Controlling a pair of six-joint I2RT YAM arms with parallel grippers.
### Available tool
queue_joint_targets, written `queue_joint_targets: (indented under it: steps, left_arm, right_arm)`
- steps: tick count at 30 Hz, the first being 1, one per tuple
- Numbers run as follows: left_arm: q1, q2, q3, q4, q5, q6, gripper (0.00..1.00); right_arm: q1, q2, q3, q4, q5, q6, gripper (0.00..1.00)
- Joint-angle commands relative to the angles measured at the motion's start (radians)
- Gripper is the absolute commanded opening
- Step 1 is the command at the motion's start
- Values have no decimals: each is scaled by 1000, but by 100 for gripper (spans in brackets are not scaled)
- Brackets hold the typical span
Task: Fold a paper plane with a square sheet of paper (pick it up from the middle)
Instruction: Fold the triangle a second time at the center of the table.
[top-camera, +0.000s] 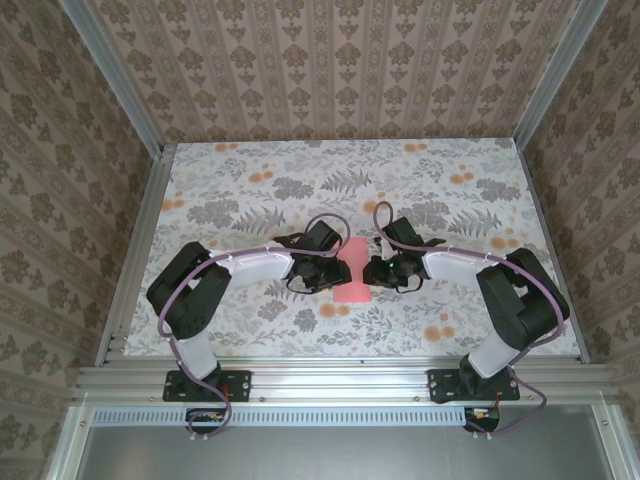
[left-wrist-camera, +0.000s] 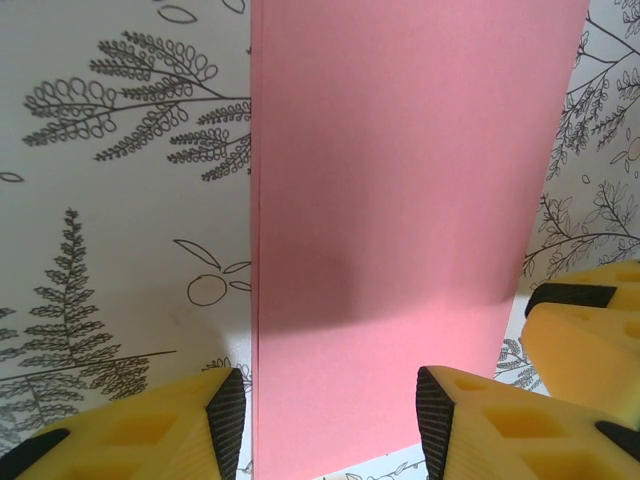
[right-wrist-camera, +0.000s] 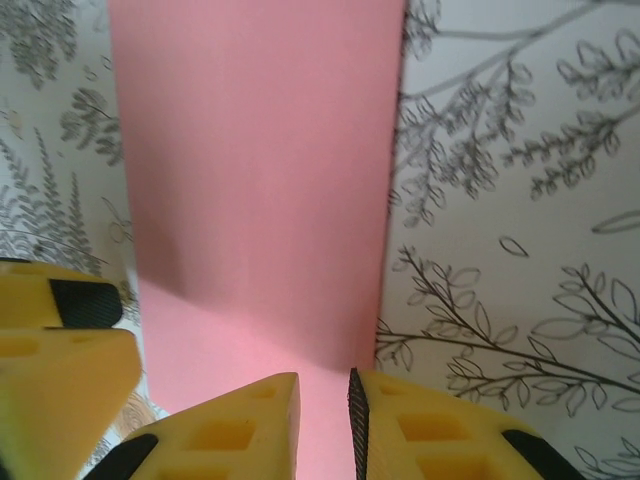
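Observation:
The square sheet of paper (top-camera: 353, 272) lies flat on the table between my two grippers, folded into a tall salmon pink rectangle (left-wrist-camera: 400, 200). No dart shape shows. My left gripper (top-camera: 326, 270) is open; in the left wrist view its fingers (left-wrist-camera: 330, 425) straddle the left long edge at the near end of the strip, one pad just outside it and the other over the paper. My right gripper (top-camera: 378, 270) hovers at the strip's other side. Its fingers (right-wrist-camera: 324, 425) stand only a narrow gap apart above the paper (right-wrist-camera: 260, 180), near its long folded edge, with pink showing between them.
The tablecloth (top-camera: 250, 180) carries grey ferns and orange flowers. Patterned walls and aluminium rails (top-camera: 135, 250) close in the table. The other arm's yellow finger shows at the right of the left wrist view (left-wrist-camera: 590, 330) and at the left of the right wrist view (right-wrist-camera: 60, 350).

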Motion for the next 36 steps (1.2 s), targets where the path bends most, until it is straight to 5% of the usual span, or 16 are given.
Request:
queue_joint_targets:
  steps: [1, 12, 20, 36]
  left_arm:
    - [0, -8, 14, -9, -9, -11, 51]
    - [3, -2, 17, -5, 0, -11, 52]
    - [3, 11, 20, 15, 27, -15, 52]
    - [-24, -17, 3, -37, -5, -66, 55]
  right_arm:
    - [-5, 19, 31, 13, -15, 18, 23]
    - [-11, 56, -10, -18, 70, 10, 24]
    - [-41, 49, -65, 94, -35, 72, 26]
    - [-41, 66, -83, 105, -29, 74, 25]
